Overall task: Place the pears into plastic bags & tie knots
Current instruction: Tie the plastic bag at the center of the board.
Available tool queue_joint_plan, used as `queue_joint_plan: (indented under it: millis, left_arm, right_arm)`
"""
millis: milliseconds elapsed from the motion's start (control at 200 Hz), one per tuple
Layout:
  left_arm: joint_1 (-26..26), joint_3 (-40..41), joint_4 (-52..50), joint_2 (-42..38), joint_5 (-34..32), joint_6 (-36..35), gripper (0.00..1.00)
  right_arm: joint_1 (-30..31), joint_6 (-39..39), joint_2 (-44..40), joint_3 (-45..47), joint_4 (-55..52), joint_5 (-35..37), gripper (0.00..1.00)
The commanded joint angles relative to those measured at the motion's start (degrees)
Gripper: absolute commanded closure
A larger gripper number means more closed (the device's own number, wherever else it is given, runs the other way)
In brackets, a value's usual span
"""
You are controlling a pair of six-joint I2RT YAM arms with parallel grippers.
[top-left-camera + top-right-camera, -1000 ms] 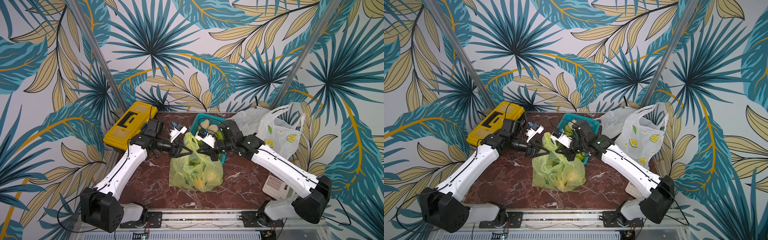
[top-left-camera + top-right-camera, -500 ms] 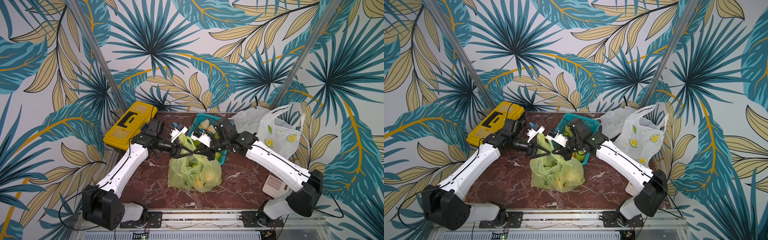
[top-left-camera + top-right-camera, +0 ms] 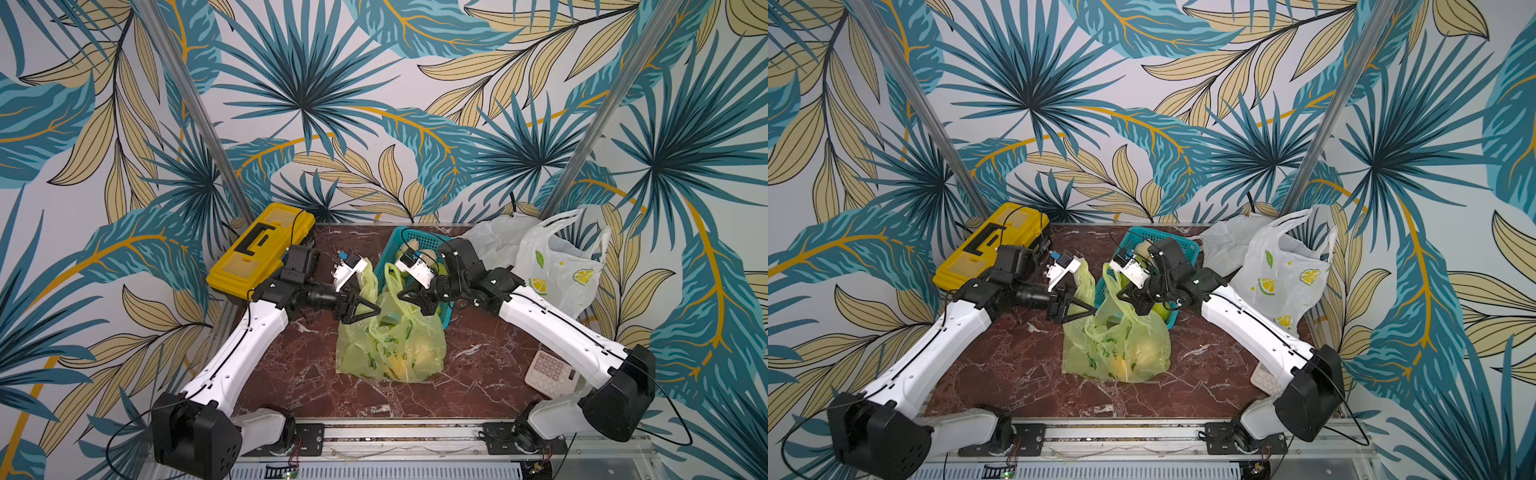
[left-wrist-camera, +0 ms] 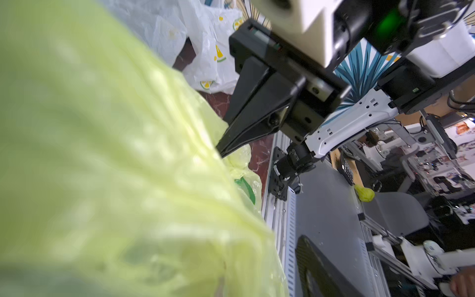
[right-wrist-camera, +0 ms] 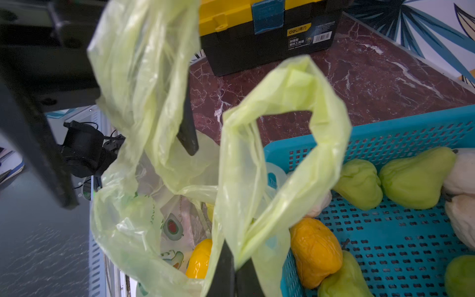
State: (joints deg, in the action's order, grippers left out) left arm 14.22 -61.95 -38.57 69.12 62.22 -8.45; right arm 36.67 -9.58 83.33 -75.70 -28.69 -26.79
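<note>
Lime-green bag (image 3: pixel 390 345), pears (image 5: pixel 200 257) inside, sits mid table (image 3: pixel 478 365). Right gripper (image 3: pixel 404 293) pinched shut on its 1 o'clock handle (image 3: pixel 392 279). Left gripper (image 3: pixel 374 311) jaws spread, clamping nothing; free handle (image 3: pixel 368 282) upright, just 12 o'clock of its tips, left arm nearer.

Robot lab, aluminium rail (image 3: pixel 399 432), leaf-print backdrop (image 3: pixel 374 104), grey office chair (image 4: pixel 395 216)

A lime-green bag (image 3: pixel 390 349), teal basket (image 5: pixel 411 123), yellow toolbox (image 3: pixel 257 249), red-marbled table (image 3: pixel 291 365).
</note>
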Motion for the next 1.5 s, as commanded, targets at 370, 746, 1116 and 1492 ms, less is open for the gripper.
queue_joint_plan:
  millis: [370,746,1116,1492]
  left_arm:
    - [-0.82,5.84,22.16,0.84,-2.4,11.37,0.82]
    - [3.53,-2.41,7.76,11.25,4.04,3.82,0.92]
    - [1.61,-3.99,0.65,8.61,9.93,-6.38,0.41]
    - [6.15,-11.29,0.52,16.05,5.77,-5.7,0.4]
  right_arm:
    - [-0.89,5.43,-8.11,6.46,8.38,2.67,1.0]
    - [4.94,-11.7,-0.19,-6.62,-11.98,1.13,1.0]
    - [4.94,-14.53,4.41,-10.19,-16.3,0.58,1.0]
    - [4.97,-13.14,4.57,-9.83,-14.75,-0.33,1.0]
